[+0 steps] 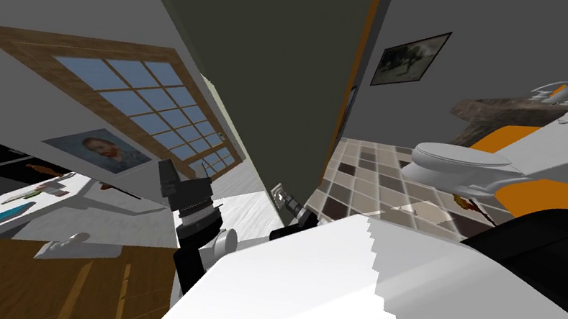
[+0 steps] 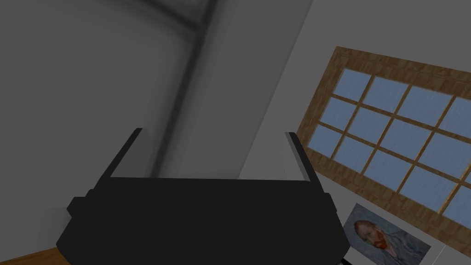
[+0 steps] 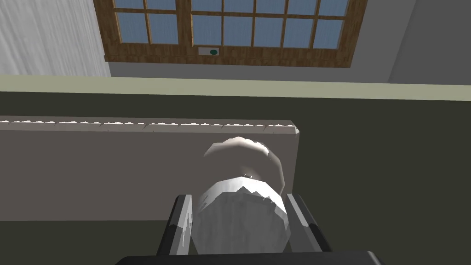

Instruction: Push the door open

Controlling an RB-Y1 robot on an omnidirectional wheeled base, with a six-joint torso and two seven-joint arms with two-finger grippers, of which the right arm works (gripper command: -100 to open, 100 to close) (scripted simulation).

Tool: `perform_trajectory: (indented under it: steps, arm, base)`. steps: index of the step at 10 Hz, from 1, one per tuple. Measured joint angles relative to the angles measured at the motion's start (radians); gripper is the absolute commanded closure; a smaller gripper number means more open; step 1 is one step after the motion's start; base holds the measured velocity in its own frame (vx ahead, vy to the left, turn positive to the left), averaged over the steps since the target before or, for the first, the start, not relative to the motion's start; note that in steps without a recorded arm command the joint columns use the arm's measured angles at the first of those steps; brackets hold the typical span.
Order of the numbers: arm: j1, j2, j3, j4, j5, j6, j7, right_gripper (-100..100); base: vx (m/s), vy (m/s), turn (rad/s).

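- Head view: the door [image 1: 272, 60], a flat, matte, dark olive slab, runs as a wedge from the top middle down to the centre of the frame. An orange strip [image 1: 377, 5] follows its right edge.
- At the door's lower tip, just below centre, our right gripper [image 1: 285, 201] meets it.
- Our left gripper [image 1: 168, 174] stands left of centre, pointing up, apart from the door.
- Upper left we see a many-paned window [image 1: 141, 105] in a wood frame, with a portrait [image 1: 106, 152] below it.
- Lower left lies a brown wood-grain surface [image 1: 8, 304]. At the right a smooth white toilet [image 1: 451, 164] stands on a floor [image 1: 367, 183] of beige and brown square tiles.
- Left wrist view: the 2 thin fingers [image 2: 296, 156] stand wide apart and empty.
- Right wrist view: a rounded, pale grey knob [image 3: 241, 221] sits between the 2 fingers [image 3: 180, 225], which press its sides.
- The knob springs from a long, flat grey plate [image 3: 115, 170] with a jagged white edge, set on the dark door face. The door's own edge runs as a pale green strip [image 3: 230, 87].
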Motion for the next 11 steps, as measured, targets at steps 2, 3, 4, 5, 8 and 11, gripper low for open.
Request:
perform_trajectory:
  steps: [2,3,4,5,8,11]
  arm:
    - [0.002,-0.007,-0.013,-0.006,-0.006,0.007,0.001,100]
    - [-0.007,-0.006,-0.022,0.001,-0.011,0.009,0.003,100]
    - [-0.014,-0.002,-0.034,0.008,-0.014,0.007,0.006,100]
    - [-0.015,0.006,-0.045,0.015,-0.017,0.004,0.014,100]
    - [-0.033,0.013,-0.076,0.027,-0.03,0.007,0.024,100]
    - [-0.041,0.025,-0.109,0.033,-0.043,0.012,0.035,100]
  base:
    - [0.119,0.145,-0.056]
    - [0.103,0.16,-0.061]
    - [0.132,0.17,-0.083]
    - [0.138,0.157,-0.074]
    - [0.135,0.165,-0.082]
    - [0.113,0.127,-0.059]
